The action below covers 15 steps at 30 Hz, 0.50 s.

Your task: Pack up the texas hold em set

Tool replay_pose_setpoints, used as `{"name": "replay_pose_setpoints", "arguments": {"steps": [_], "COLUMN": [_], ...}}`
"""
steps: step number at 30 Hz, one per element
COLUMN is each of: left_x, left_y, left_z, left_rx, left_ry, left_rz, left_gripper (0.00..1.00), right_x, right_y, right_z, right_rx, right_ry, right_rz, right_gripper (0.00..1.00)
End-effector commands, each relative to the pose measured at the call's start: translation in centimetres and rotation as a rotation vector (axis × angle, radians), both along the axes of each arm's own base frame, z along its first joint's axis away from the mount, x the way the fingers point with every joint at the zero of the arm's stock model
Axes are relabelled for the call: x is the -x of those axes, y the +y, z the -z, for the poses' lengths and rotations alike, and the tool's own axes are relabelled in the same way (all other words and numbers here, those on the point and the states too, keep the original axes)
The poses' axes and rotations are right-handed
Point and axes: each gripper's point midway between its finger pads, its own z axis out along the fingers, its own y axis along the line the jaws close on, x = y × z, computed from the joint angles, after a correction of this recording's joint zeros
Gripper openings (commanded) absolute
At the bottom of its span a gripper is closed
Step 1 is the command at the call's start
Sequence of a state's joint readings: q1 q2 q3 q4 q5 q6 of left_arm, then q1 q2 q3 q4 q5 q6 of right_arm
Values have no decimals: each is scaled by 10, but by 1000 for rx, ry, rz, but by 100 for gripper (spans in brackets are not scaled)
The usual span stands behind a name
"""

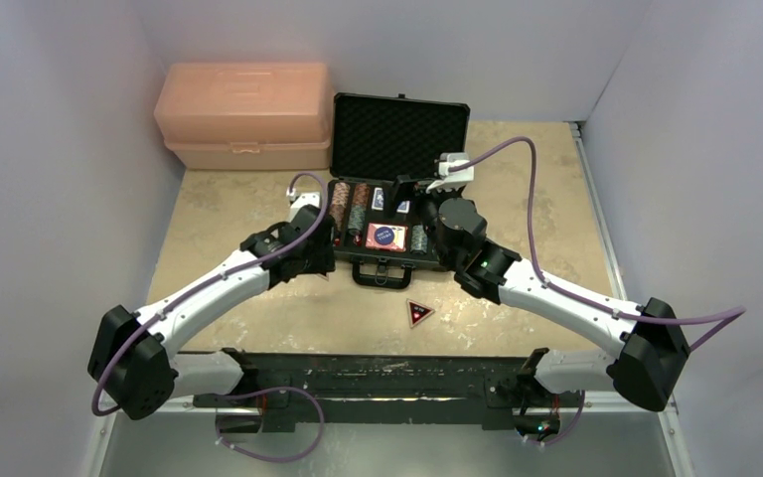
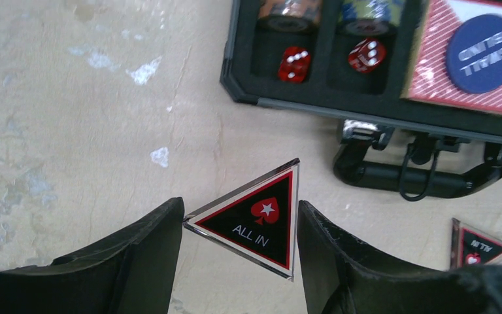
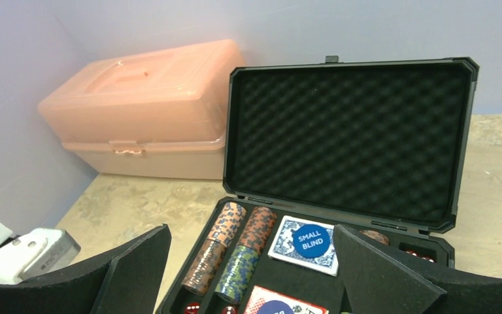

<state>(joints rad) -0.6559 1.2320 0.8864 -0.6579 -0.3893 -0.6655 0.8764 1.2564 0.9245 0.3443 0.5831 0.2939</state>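
The black case (image 1: 350, 260) lies open in the middle of the table, its foam-lined lid (image 3: 350, 137) upright. It holds chip stacks (image 3: 235, 252), a blue card deck under a SMALL BLIND disc (image 3: 307, 243), a red deck (image 2: 431, 78) under a blue disc, and red dice (image 2: 294, 64). My left gripper (image 2: 240, 216) is by the case's front left corner, shut on a red-and-black triangular ALL IN button (image 2: 258, 222). A second triangular button (image 1: 418, 313) lies on the table in front of the case. My right gripper (image 3: 251, 275) is open and empty over the case's right part.
A salmon-pink plastic box (image 1: 243, 114) stands closed at the back left, beside the case lid. The case handle (image 2: 418, 173) sticks out toward the arms. White walls close in the left, back and right sides. A white part of the left arm (image 3: 26, 255) shows at the right wrist view's lower left.
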Motion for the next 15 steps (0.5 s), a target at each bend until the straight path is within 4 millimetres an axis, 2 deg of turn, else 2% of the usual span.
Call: {"name": "replay_pose_setpoints", "arguments": {"steps": [1,11,15], "left_x": [-34,-73,-92], "left_y": [-28,-76,-90], "left_z": [-41,-70,-79], "left_rx": [49,66,70], "left_ry": [-111,-113,-118], "left_rz": [93,231,241], "left_gripper": [0,0,0], "right_x": [0,1,0], "right_y": [-14,-24,-38], "right_z": [-17,-22,-24], "right_rx": [-24,-30,-40], "right_ry": [-32,-39,-35], "right_rz": [66,103,171], "right_gripper": [99,99,99]}}
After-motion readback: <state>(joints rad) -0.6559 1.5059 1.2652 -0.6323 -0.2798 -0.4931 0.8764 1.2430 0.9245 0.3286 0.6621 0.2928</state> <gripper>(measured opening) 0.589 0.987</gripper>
